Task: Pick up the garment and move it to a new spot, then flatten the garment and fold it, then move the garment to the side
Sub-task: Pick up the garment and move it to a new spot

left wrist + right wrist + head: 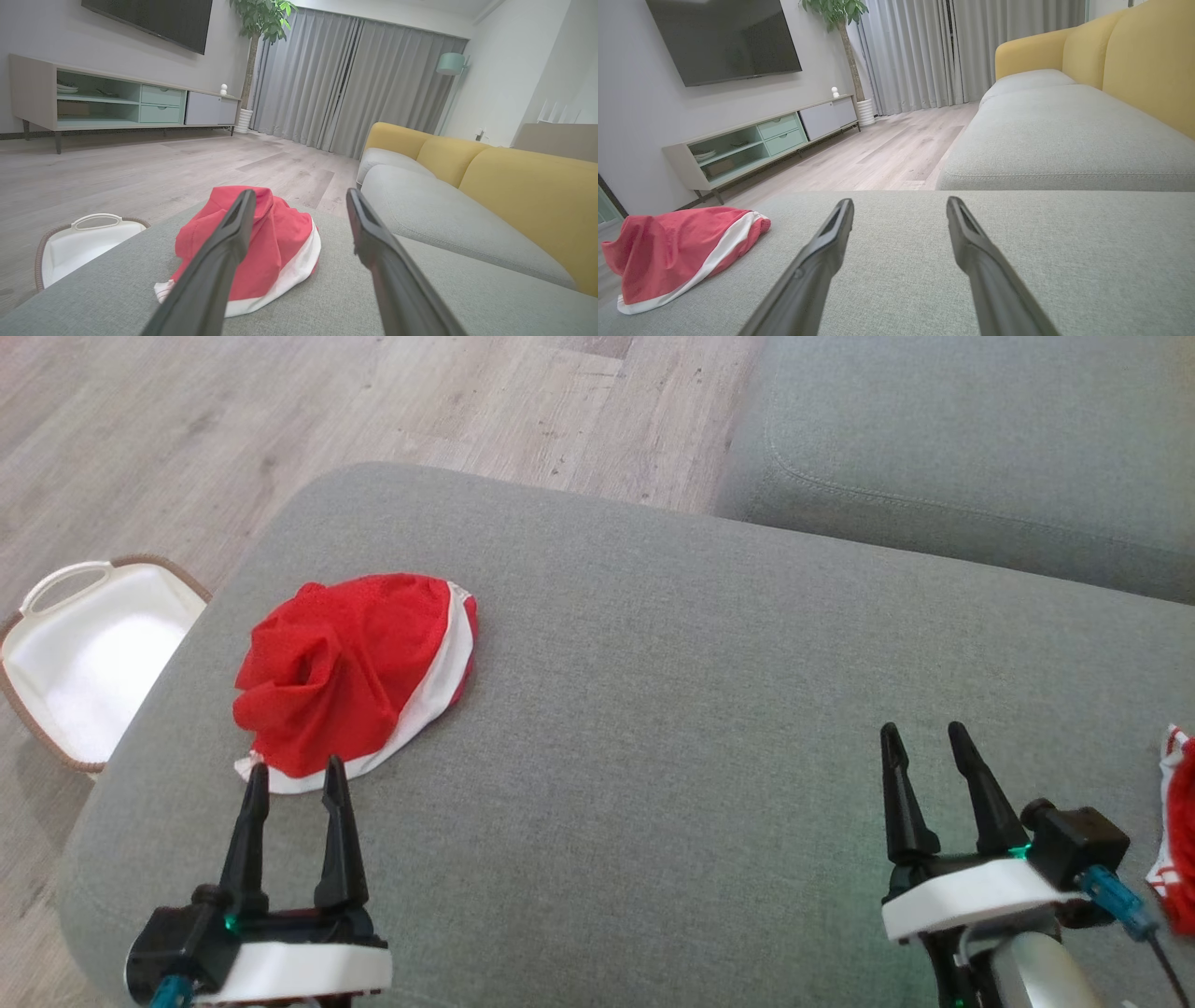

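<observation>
- The left gripper (295, 767) has its two dark fingers spread wide with nothing between them. The tips sit right at the near hem of the garment (355, 667); whether they touch the cloth I cannot tell.
- The right gripper (925, 728) is likewise spread and empty. It hangs over bare fabric, well apart from the garment.
- The garment, red with a white band, lies in a crumpled mound on the left part of the grey cushion (653, 709), near its rounded left edge.
- As I judge it, no step is done. The pick-up, the move to a new spot, the flattening, the fold and the last shift aside are all left.
- A white-lined basket (84, 653) stands on the wooden floor (280, 411) just past that left edge, so a pull leftward could slide the cloth off.
- The best open room is the broad bare stretch in the cushion's middle, between the two grippers.
- A second red and white cloth (1178, 821) peeks in at the far right, just beside the right wrist (too cropped to name), and narrows the room there.
- The sofa seat (980, 448) lies beyond the cushion's far edge.
</observation>
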You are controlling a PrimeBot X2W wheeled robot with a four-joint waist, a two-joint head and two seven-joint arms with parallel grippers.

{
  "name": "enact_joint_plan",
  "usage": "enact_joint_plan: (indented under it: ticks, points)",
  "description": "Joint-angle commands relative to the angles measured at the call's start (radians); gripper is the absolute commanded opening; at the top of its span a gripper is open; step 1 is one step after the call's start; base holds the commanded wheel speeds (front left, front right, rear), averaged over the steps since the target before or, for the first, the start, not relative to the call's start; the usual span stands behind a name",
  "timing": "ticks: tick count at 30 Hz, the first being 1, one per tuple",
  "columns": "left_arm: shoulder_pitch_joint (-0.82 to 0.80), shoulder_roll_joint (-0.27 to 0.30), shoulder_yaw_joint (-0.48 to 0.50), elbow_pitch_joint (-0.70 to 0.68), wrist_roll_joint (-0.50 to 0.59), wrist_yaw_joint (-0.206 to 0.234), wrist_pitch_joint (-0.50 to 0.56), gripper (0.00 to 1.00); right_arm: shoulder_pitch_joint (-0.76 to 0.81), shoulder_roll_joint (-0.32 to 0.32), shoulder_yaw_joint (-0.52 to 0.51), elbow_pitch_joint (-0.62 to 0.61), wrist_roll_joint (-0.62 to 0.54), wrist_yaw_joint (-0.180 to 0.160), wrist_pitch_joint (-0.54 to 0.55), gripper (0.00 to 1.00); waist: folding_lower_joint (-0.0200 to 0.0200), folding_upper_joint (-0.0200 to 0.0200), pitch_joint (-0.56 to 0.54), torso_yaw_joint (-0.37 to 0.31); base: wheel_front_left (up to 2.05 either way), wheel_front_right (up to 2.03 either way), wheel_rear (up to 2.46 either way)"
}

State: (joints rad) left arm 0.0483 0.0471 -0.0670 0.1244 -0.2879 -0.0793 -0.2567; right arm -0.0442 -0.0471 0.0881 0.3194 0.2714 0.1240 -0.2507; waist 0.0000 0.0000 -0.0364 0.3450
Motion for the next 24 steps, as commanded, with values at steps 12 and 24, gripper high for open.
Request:
enact_joint_plan:
  ticks: [12, 24]
  points:
    - [-0.068, 0.003, 0.072, -0.046, 0.012, 0.005, -0.005, 1.00, -0.059, -0.003, 0.006, -0.044, -0.019, 0.007, -0.011, 1.00, 0.0000, 0.0000, 0.070, -0.023, 0.00, 0.00, 0.00]
    - [-0.338, 0.185, 0.184, 0.211, 0.064, -0.022, 0.057, 1.00, -0.135, -0.003, -0.071, -0.129, -0.118, 0.007, 0.001, 1.00, 0.0000, 0.0000, 0.251, -0.055, 0.00, 0.00, 0.00]
